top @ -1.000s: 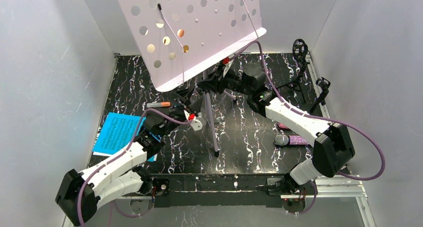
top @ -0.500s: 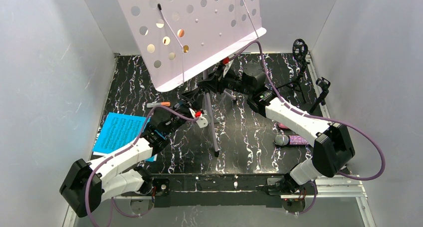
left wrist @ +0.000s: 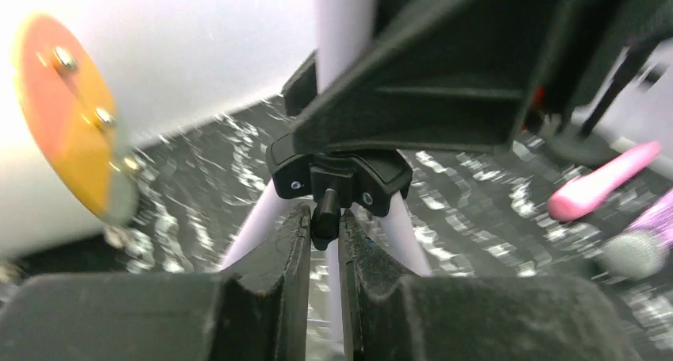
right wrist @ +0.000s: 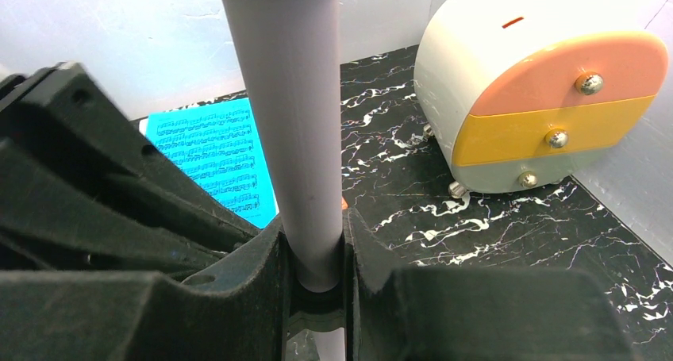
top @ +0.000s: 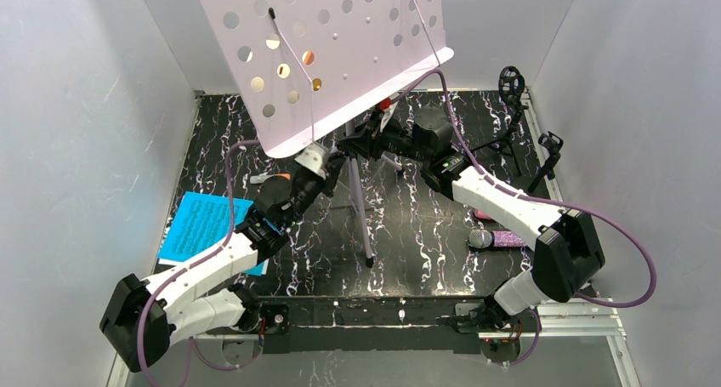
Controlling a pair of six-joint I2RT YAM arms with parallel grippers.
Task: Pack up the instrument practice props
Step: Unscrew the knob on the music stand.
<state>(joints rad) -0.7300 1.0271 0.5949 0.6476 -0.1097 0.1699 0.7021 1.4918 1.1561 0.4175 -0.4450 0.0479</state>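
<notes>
At the rack's leg hub [left wrist: 340, 167], your left end effector [left wrist: 324, 218] is pressed nearly together, pinching the small black knob [left wrist: 325, 198] that hangs under it. Your right end effector [right wrist: 313, 254] pinches the lilac pole [right wrist: 290, 123] just above. The music rack [top: 340, 47] stands upright mid-desk with its legs spread.

My read is that you're working the knob to free the hub and fold the legs. Grip the knob square, because it's tiny and can slip out. Don't ease the right pinch, since the big perforated plate looks top-heavy and would likely tip.

Around you:
- **Blue sheet-music pages** [top: 200, 225] lie flat by the left arm, apart from the legs.
- **Purple microphone** [top: 497, 238] lies beside the right arm, and the pink microphone [left wrist: 599, 188] is just past it. A swinging leg could knock either one.
- **Two black mic tripods** [top: 513, 106] stand farther right, at the edge of the desk [top: 408, 234], untouched.
- **Rounded box** [right wrist: 540, 91] sits against the far wall behind the rack, so mind it when the rack comes down.
</notes>
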